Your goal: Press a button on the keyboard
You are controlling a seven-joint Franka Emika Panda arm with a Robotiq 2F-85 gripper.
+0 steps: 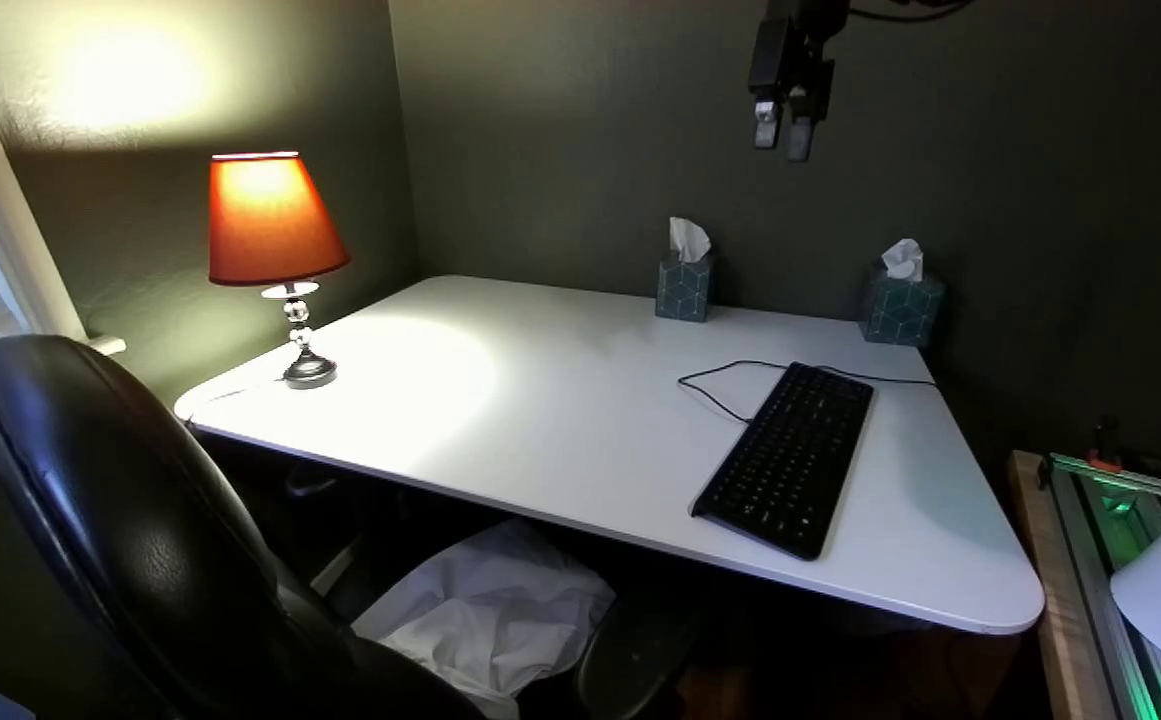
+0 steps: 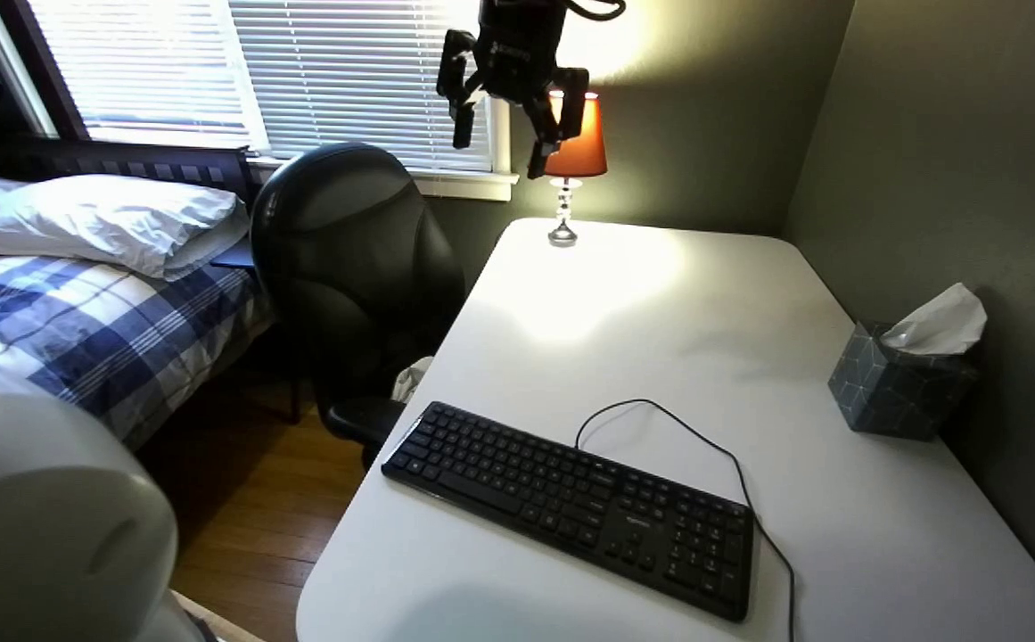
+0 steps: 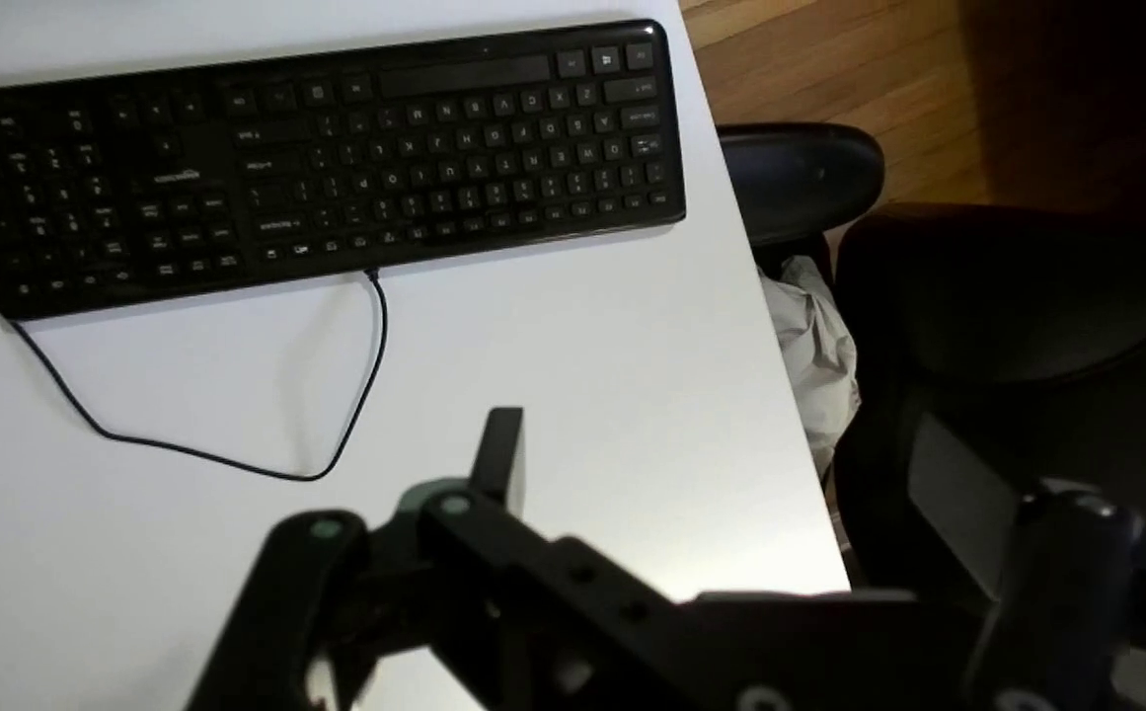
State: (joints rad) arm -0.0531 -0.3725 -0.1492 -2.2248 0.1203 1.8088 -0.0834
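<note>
Hovering high above desk (image 2: 624,357), gripper (image 2: 499,158) has fingers spread, well apart from keyboard (image 2: 570,510). One short keyboard end sits near desk edge.

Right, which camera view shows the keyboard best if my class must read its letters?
The wrist view: it looks down on the keyboard, and many letter keys can be read, though upside down. In both exterior views the keyboard shows whole but obliquely, its letters harder to make out.

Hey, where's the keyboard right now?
In an exterior view, the keyboard lies on the right side of the white desk, nearer the camera than both tissue boxes, with its thin black cable looping out to its left.
</note>
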